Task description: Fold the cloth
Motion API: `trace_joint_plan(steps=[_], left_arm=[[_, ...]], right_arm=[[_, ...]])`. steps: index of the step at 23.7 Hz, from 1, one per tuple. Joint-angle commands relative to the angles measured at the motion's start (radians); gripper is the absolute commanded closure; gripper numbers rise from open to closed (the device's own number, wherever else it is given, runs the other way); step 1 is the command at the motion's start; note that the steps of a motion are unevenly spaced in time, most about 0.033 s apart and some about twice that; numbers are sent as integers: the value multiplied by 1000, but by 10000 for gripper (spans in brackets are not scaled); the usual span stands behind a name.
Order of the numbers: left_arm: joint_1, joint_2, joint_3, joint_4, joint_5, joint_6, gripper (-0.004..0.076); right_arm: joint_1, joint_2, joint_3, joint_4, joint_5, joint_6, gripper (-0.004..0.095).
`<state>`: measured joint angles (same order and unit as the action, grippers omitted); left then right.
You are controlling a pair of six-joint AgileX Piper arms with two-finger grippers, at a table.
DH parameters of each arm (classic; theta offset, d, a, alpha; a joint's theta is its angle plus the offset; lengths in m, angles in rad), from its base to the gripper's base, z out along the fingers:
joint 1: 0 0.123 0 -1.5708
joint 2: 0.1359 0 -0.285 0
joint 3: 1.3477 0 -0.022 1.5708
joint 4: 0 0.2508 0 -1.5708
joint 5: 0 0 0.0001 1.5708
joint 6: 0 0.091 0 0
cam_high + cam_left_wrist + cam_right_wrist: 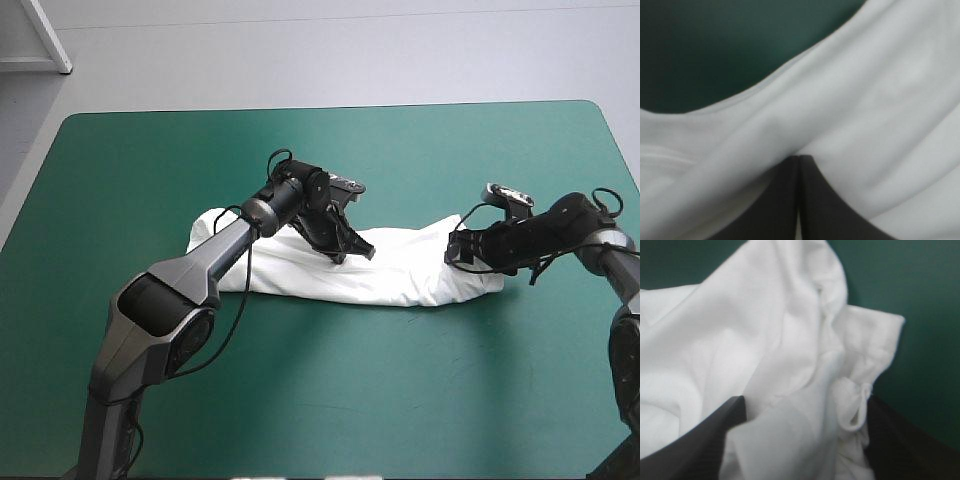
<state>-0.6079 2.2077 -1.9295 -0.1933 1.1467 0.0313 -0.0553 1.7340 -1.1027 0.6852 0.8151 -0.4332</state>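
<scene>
T-shirt point(400, 272): white, lying as a long, loosely folded band across the middle of the table, its length running left to right. The left end is rounded and bunched, and the right end is rumpled.
Cloth surface: soft ridges and creases. In the left wrist view the T-shirt point(880, 100) fills most of the picture, with one thick fold running slantwise toward the fingertips.
Cloth at the right end: in the right wrist view the T-shirt point(740, 330) is heaped up, and a hemmed flap point(875, 332) sticks out over the cover.
Left tool point(356, 254): down on the band's middle, in from the far edge. The left tool point(799, 159) has its black fingers pressed together into one point, resting on the T-shirt where the fold meets the tip.
Right tool point(458, 250): low at the band's right end. The right tool point(805, 402) has its black fingers standing wide apart, with bunched cloth lying between them.
Table point(300, 400): teal-green cover, bare on every side of the band. It also shows beyond the cloth's edge in the left wrist view point(715, 50) and in the right wrist view point(925, 290).
</scene>
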Motion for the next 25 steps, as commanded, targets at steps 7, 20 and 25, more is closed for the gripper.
trace_joint_plan(steps=[7,20,25], left_arm=[[-22,-4,2,-39,-36,-10,732],[-22,-4,2,-44,-21,3,732],[-22,-4,-6,-41,7,29,732]], right_arm=[[34,-43,-21,28,-36,4,904],[186,-180,-342,123,103,154,923],[288,-177,-449,49,92,250,923]])
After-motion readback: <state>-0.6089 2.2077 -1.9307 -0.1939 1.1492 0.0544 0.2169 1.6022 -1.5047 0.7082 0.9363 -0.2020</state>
